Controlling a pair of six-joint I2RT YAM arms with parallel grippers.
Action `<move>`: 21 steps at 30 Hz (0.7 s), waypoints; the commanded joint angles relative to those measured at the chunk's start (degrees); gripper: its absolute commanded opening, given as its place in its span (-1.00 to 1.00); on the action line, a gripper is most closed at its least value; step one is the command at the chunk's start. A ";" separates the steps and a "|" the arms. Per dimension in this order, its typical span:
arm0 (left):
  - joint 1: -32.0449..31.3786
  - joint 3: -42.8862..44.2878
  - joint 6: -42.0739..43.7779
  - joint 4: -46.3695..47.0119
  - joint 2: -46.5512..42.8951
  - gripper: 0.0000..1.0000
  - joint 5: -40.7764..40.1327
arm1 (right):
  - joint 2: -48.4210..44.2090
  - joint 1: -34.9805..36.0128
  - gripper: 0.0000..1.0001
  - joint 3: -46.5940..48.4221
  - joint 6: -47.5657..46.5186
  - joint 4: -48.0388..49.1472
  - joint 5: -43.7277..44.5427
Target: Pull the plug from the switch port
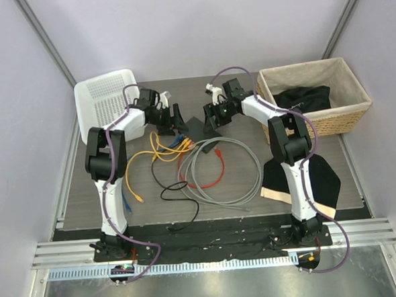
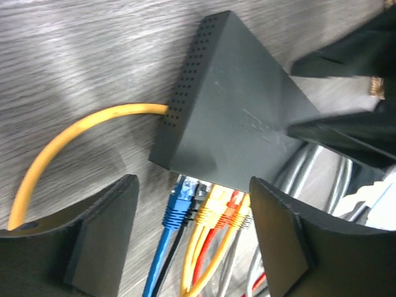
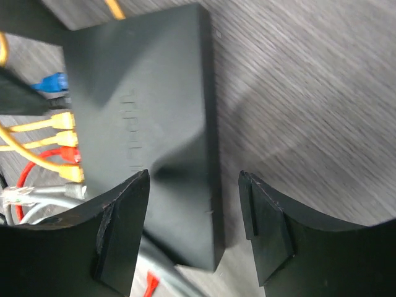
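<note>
The switch [image 1: 197,129] is a flat matte-black box at the table's middle back. In the left wrist view, the switch [image 2: 235,105] has several plugs in its near edge: a blue plug [image 2: 179,207], a black one, yellow plugs [image 2: 213,211] and a red one [image 2: 232,207]. My left gripper [image 2: 192,232] is open, its fingers either side of the plugs and not touching them. My right gripper [image 3: 193,219] is open and straddles the edge of the switch [image 3: 148,117] away from the plugs. The left gripper [image 1: 177,123] and the right gripper [image 1: 213,118] flank the switch.
Grey, orange, yellow, blue and black cables [image 1: 219,164] loop on the table in front of the switch. A white plastic basket [image 1: 107,100] stands back left. A wicker basket [image 1: 316,97] holding dark cloth stands back right. A black-and-cream cloth [image 1: 324,181] lies by the right arm.
</note>
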 commanded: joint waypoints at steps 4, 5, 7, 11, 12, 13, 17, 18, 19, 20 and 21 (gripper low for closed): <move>-1.05 4.93 0.88 0.71 2.48 0.36 8.24 | 0.12 -0.41 0.20 -1.84 2.87 -0.29 -5.15; -1.83 5.63 0.80 0.71 2.66 0.35 9.20 | -0.76 -0.41 0.16 -4.73 2.60 -0.38 -5.67; -2.72 5.90 0.71 1.06 2.84 0.33 9.91 | -4.26 -0.41 0.10 -7.91 2.25 -0.38 -6.03; -5.96 5.99 -0.87 2.38 3.63 0.31 11.58 | -11.39 -0.50 0.06 -16.16 0.24 -0.38 -4.89; -6.49 5.99 -1.57 2.64 3.80 0.31 12.02 | -12.54 -0.58 0.06 -16.97 -0.12 -0.64 -3.84; -6.93 5.99 -2.01 3.43 4.15 0.31 12.11 | -13.68 -0.76 0.06 -17.76 -0.21 -0.91 -3.13; -8.34 5.38 -3.60 5.02 3.19 0.32 11.15 | -16.50 -2.86 0.15 -18.91 -0.30 -0.82 0.12; -8.26 5.37 -3.60 4.15 2.67 0.37 8.97 | -16.59 -3.83 0.18 -18.47 -0.91 -0.91 0.91; -8.00 5.46 -2.55 3.27 2.14 0.42 7.64 | -16.59 -4.27 0.19 -17.86 -1.26 -1.00 1.87; -7.73 5.55 -2.02 2.48 0.66 0.46 6.06 | -16.59 -4.71 0.20 -16.11 -1.44 -1.26 2.58; -7.38 5.46 -1.67 1.43 -0.06 0.51 5.09 | -16.59 -5.24 0.20 -15.14 -1.44 -1.52 3.11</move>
